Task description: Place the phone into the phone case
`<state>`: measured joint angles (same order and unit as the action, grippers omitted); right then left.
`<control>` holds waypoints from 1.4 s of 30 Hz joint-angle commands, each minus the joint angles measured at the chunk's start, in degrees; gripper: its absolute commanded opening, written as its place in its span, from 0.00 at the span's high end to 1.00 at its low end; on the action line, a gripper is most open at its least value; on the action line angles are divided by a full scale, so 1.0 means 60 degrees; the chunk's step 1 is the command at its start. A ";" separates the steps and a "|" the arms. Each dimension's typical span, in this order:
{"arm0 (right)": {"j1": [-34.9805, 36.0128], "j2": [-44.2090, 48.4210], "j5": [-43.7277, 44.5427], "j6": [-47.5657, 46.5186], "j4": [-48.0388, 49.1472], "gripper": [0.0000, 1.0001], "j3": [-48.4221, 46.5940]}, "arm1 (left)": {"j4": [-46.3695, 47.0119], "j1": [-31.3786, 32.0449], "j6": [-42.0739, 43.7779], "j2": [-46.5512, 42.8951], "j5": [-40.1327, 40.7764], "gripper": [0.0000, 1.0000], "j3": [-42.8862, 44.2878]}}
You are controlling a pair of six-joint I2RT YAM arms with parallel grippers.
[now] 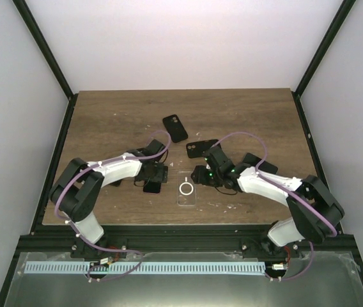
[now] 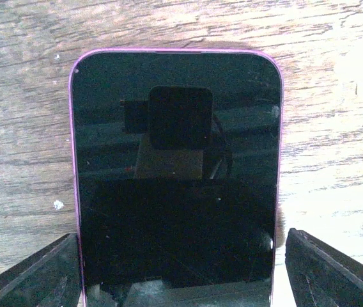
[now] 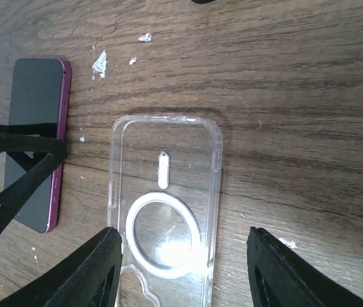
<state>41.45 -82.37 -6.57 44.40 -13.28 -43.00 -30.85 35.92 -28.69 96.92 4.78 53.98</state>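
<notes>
The phone [image 2: 175, 160] is a black slab with a purple rim, lying flat on the wood, screen up. It also shows in the top view [image 1: 152, 187] and the right wrist view [image 3: 38, 115]. My left gripper [image 2: 181, 281] is open, one finger on each long side of the phone, with a thin gap at the right finger [image 2: 335, 268]. The clear phone case [image 3: 165, 192], with a white ring and short line, lies open side up just right of the phone [image 1: 186, 190]. My right gripper [image 3: 181, 275] is open by the case's far right corner, its left finger [image 3: 73, 275] at the case's edge.
Two black covers with camera cutouts lie further back [image 1: 175, 128] [image 1: 197, 149], and another dark slab [image 1: 260, 162] lies beside the right arm. White flecks [image 3: 100, 62] dot the wooden table [image 1: 105, 115]. Black frame posts [image 1: 44, 48] rise at the table's back corners.
</notes>
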 commanded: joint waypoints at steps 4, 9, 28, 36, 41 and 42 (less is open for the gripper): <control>0.0078 0.0237 -0.0205 0.0026 0.0551 0.46 0.0526 | -0.0153 0.0035 0.0053 0.0365 0.0302 0.18 0.0119; 0.0079 0.0228 -0.0375 0.0043 0.0740 0.47 0.0734 | -0.0132 0.0034 0.0072 0.0343 0.0315 0.25 0.0079; 0.0137 0.0280 -0.1429 0.0653 0.1985 0.48 0.1733 | -0.0656 0.0201 -0.0188 -0.0556 -0.0063 0.40 0.0130; 0.0138 0.0623 -0.1202 0.0611 0.1843 0.48 0.1849 | -0.1015 0.0511 -0.0422 -0.0794 -0.0017 0.42 0.0347; 0.0137 0.0471 -0.1257 0.0831 0.2081 0.49 0.1997 | -0.0990 0.1049 -0.1015 -0.0872 -0.0248 0.42 0.0566; 0.0145 0.0504 -0.1190 0.0845 0.2076 0.49 0.2029 | -0.0896 0.1149 -0.1250 -0.0879 -0.0367 0.42 0.0589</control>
<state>41.78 -79.31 -14.76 48.25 -2.09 -31.70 -37.28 40.73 -31.99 93.58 4.29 55.22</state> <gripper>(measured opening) 0.509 0.768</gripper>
